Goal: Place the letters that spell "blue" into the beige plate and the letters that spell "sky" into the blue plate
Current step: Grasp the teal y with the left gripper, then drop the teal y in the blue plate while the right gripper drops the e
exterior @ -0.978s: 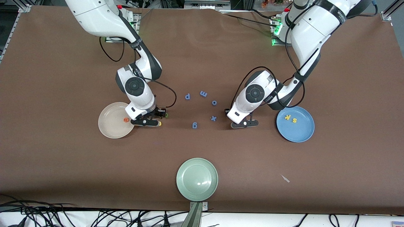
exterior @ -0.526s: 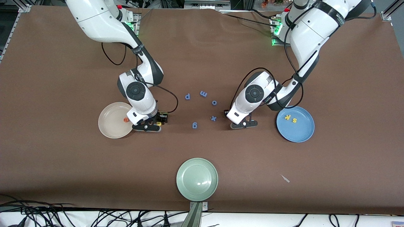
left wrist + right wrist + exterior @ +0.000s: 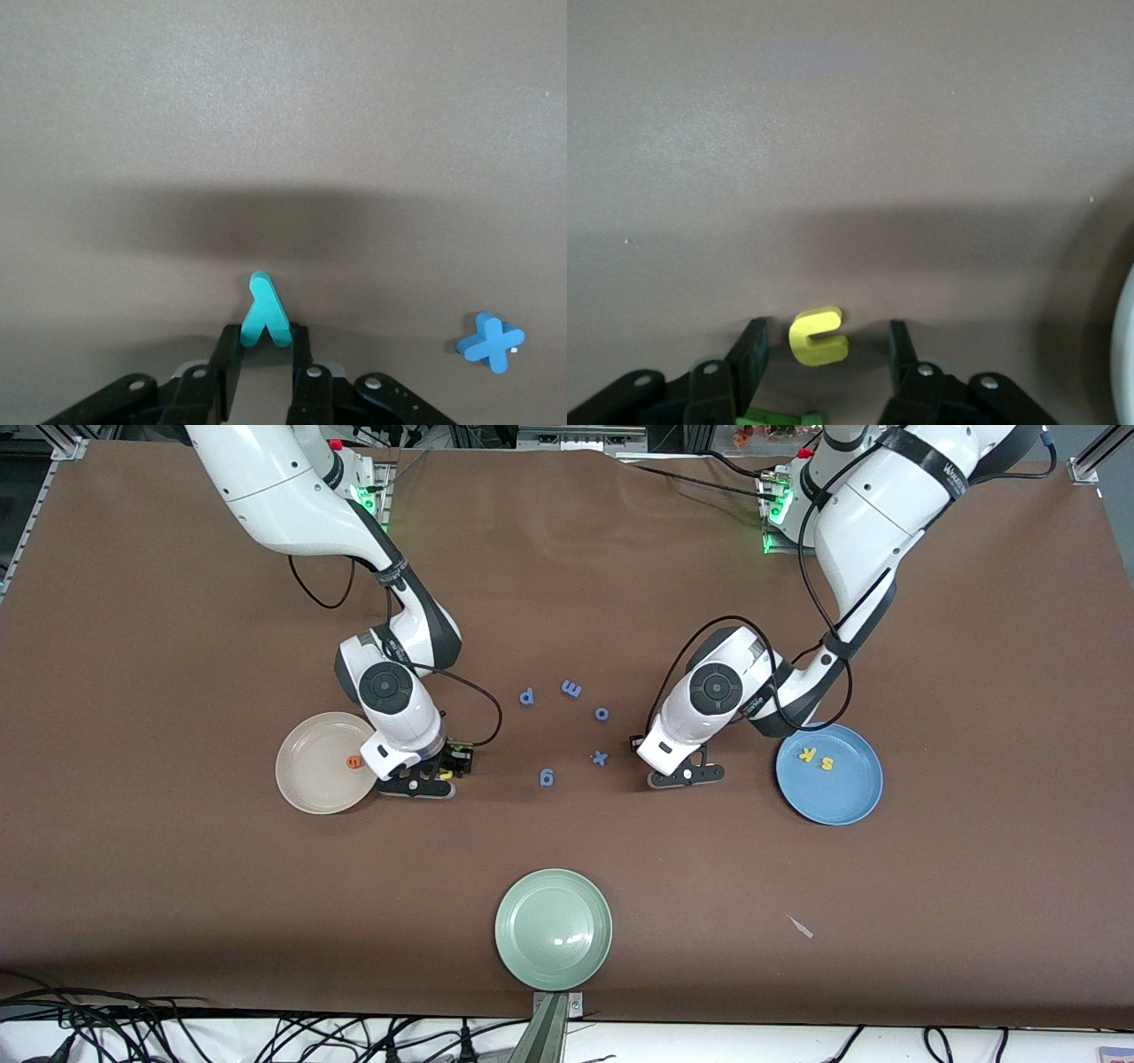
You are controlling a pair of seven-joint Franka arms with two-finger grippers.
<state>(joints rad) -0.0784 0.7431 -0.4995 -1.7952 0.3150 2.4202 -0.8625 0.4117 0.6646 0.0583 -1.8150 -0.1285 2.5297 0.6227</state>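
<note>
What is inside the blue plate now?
The blue plate holds the yellow k and yellow s. Nothing covers the rest of it.

5 blue letters (image 3: 567, 726), pale green plate (image 3: 553, 928).

Both arms low at the table.
Left gripper (image 3: 266, 376) closing on the teal-green foam y (image 3: 264, 312); right gripper (image 3: 824, 359) down, fingers (image 3: 751, 352) spread apart.
</note>
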